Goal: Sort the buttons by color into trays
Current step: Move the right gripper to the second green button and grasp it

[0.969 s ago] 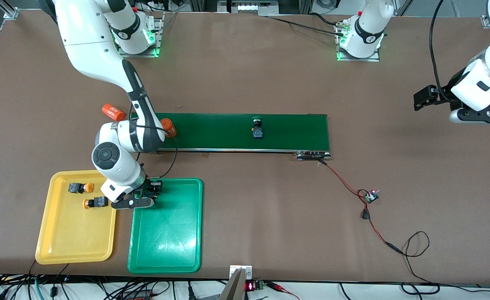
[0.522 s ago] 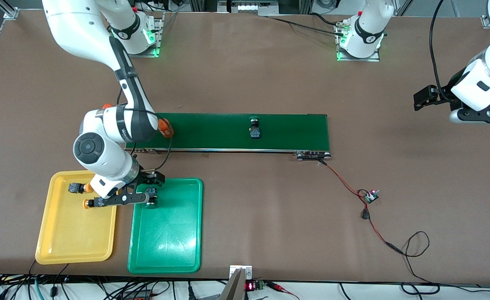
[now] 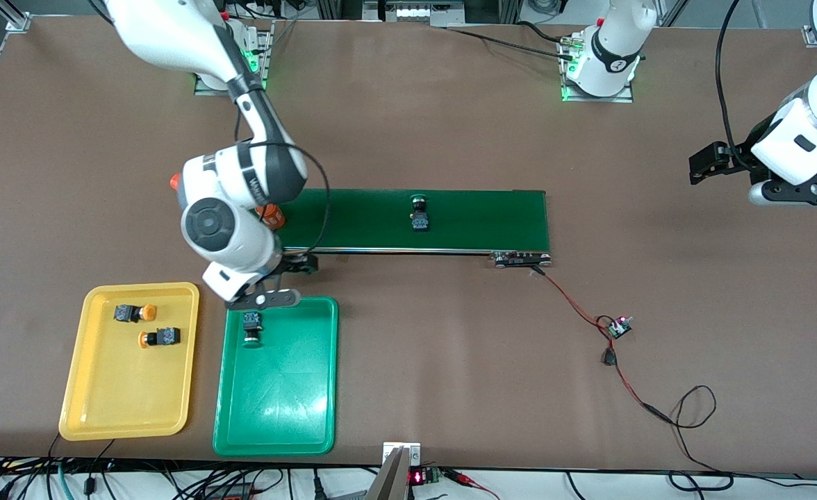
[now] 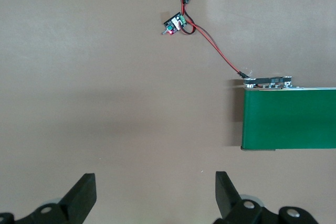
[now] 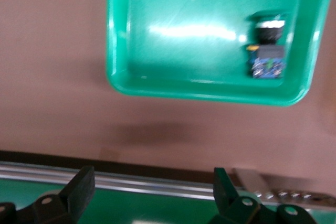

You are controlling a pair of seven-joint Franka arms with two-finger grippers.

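**One Green Button Left on the Belt**

While the right tool (image 3: 280, 281) hung empty with its fingers apart over the strip of desk (image 3: 408, 139) between the conveyor belt (image 3: 450, 219) and the green tray (image 3: 276, 417), three of the four buttons lay sorted. Two orange-capped buttons (image 3: 134, 313) (image 3: 159, 338) sat in the yellow tray (image 3: 103, 423), toward its end farther from the front camera. One green-capped button (image 3: 250, 326) lay in the green tray, near the corner toward the belt and the yellow tray. The second green-capped button (image 3: 419, 214) rested on the belt, about midway along it. An orange cylinder (image 3: 273, 217) lay at the belt's end toward the right arm, partly hidden by that arm.

The left tool (image 3: 711, 167) waited, fingers apart, above bare desk at the left arm's end of the table.

Judging by the layout, the step in hand was fetching that last button. Doing it well would probably mean centring the open fingers over its dark body rather than its round cap, descending squarely, and allowing for any belt motion. The cylinder should be left alone.
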